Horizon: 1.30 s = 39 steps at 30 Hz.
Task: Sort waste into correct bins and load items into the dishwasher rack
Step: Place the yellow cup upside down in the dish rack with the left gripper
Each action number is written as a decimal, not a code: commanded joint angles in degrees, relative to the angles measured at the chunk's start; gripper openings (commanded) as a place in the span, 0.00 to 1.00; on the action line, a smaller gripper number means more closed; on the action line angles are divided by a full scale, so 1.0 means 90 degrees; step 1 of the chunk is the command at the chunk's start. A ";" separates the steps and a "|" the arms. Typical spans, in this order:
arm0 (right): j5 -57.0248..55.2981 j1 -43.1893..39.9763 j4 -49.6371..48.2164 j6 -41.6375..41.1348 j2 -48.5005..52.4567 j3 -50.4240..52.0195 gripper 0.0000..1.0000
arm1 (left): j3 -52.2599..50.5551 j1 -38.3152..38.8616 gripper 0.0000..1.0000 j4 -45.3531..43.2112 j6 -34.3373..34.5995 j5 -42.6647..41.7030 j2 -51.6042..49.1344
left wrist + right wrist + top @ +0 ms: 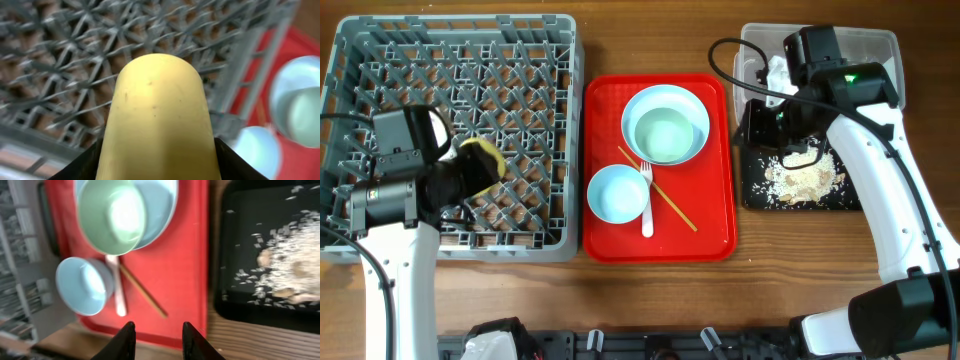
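My left gripper [157, 172] is shut on the small yellow cup [157, 115], which hangs over the near right part of the grey dishwasher rack [380, 60]; overhead shows the cup [482, 160]. On the red tray [710, 225] the mint-green bowl [665, 135] sits in the pale blue plate [638, 105], with the light blue bowl [615, 193] and white fork [646, 205] beside it. My right gripper [159, 335] is open and holds nothing, between red tray and bins. Rice scraps [805, 178] lie in the black tray [752, 190]. A white tissue [775, 72] lies in the clear tub [870, 40].
A thin wooden stick [665, 198] lies slantwise on the red tray across the fork. The right arm reaches over the clear tub and black tray. Bare wooden table [650, 300] runs along the front.
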State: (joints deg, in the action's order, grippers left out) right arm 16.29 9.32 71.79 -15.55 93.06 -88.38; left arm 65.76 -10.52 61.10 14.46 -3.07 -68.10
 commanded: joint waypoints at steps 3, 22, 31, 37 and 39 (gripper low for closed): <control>-0.0498 0.0015 -0.0046 -0.0002 0.0051 -0.0027 0.32 | 0.0070 -0.0041 0.15 0.0262 -0.0087 0.0687 -0.0464; -0.0495 0.0015 0.0007 0.0049 0.0051 -0.0024 0.31 | 0.0073 -0.0041 1.00 -0.0474 -0.0087 0.0855 -0.2181; -0.1294 -0.0002 -0.0022 -0.0352 -0.0763 -0.0027 0.25 | 0.1219 0.0206 1.00 -0.0410 -0.0083 0.0675 -0.1197; -0.1382 -0.0005 -0.0063 -0.0486 -0.1600 -0.0027 0.75 | 0.1219 0.1382 1.00 -0.0306 -0.0061 -0.0097 -0.0780; -0.1328 -0.0005 -0.0053 -0.0486 -0.1724 -0.0027 0.95 | 0.1219 0.2076 1.00 -0.0287 -0.0063 -0.0107 -0.0850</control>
State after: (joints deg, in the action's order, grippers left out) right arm 5.41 9.32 71.40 -19.31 78.54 -88.38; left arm 76.38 1.34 58.26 14.02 -1.02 -74.76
